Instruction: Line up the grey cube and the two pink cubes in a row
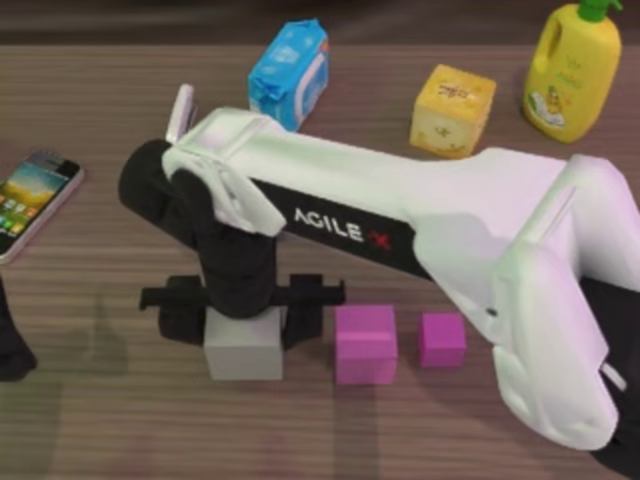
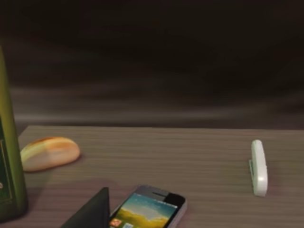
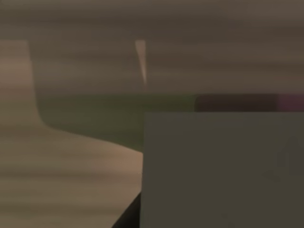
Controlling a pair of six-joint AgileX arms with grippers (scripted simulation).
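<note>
The grey cube [image 1: 243, 347] rests on the table at the left end of a row. The larger pink cube [image 1: 365, 344] is just to its right and the smaller pink cube [image 1: 442, 339] lies beyond that. My right arm reaches across from the right. Its gripper [image 1: 245, 315] points down over the grey cube, one black finger pressed to each side, shut on it. In the right wrist view the grey cube [image 3: 223, 171] fills the near corner, with a strip of pink cube [image 3: 237, 102] behind it. My left gripper [image 1: 10, 350] is parked at the table's left edge.
A phone [image 1: 30, 200] lies at the left and a small white object [image 1: 180, 112] stands behind the arm. Along the back are a blue wipes pack [image 1: 290, 72], a yellow printed box [image 1: 452, 110] and a yellow bottle [image 1: 575, 70]. The left wrist view shows a bread roll [image 2: 50, 153].
</note>
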